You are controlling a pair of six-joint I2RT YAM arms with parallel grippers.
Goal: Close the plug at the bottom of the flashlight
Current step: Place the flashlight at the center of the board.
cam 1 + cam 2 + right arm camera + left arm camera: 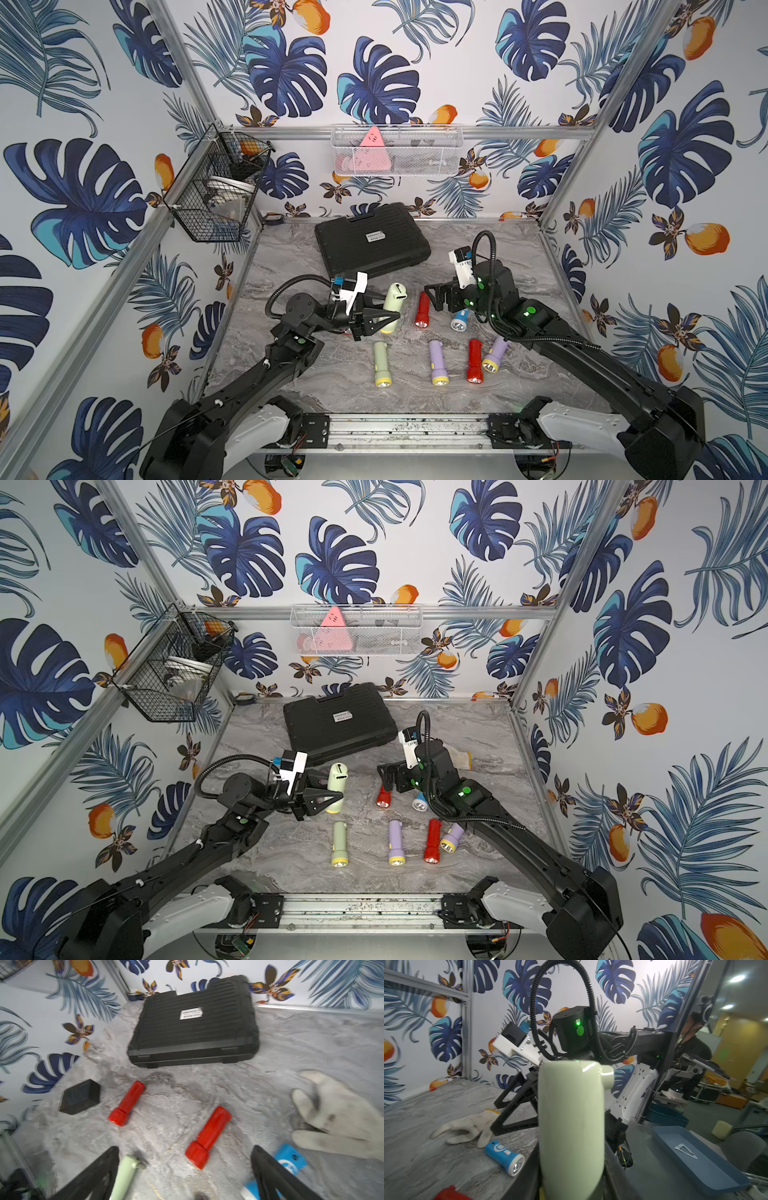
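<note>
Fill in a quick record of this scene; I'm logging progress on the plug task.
left gripper: shut on pale green flashlight, upright, tail end up
right gripper: open, empty, apart from that flashlight
plug: tab juts from the tail end; closure unclear
lying on table: six small flashlights, black case, white glove

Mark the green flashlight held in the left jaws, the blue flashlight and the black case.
held green flashlight (395,305): in a top view, mid-body.
blue flashlight (460,318): in a top view, blue barrel.
black case (390,249): in a top view, lid.
</note>
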